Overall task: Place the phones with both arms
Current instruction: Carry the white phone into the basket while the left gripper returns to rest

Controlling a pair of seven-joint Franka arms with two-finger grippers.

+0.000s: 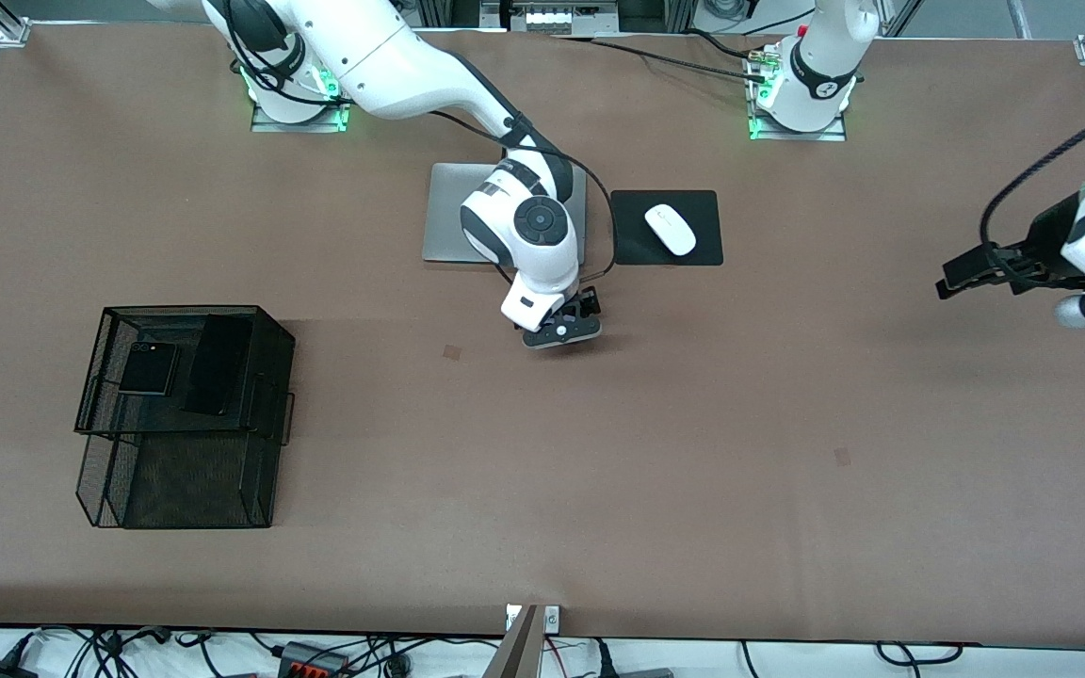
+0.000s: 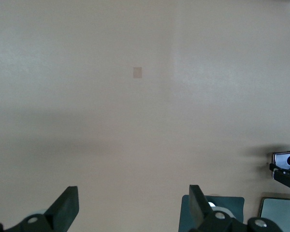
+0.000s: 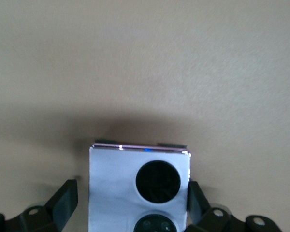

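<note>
Brown table: my right gripper hovers open over the lilac-white phone at mid-table; my left gripper waits, fingers apart. Both black phones, slab and squarish, lie in the mesh basket.

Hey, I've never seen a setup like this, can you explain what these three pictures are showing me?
Two white jointed robot arms stand at a brown table. One picture looks down from across the table; the other two come from cameras on each arm's wrist. The right gripper hangs above the table's middle, jaws open over a lilac-white squarish phone. The left gripper waits open at its end. A black wire basket holds a small squarish black phone and a long thin black phone. A silver laptop and white mouse lie near the bases.
</note>
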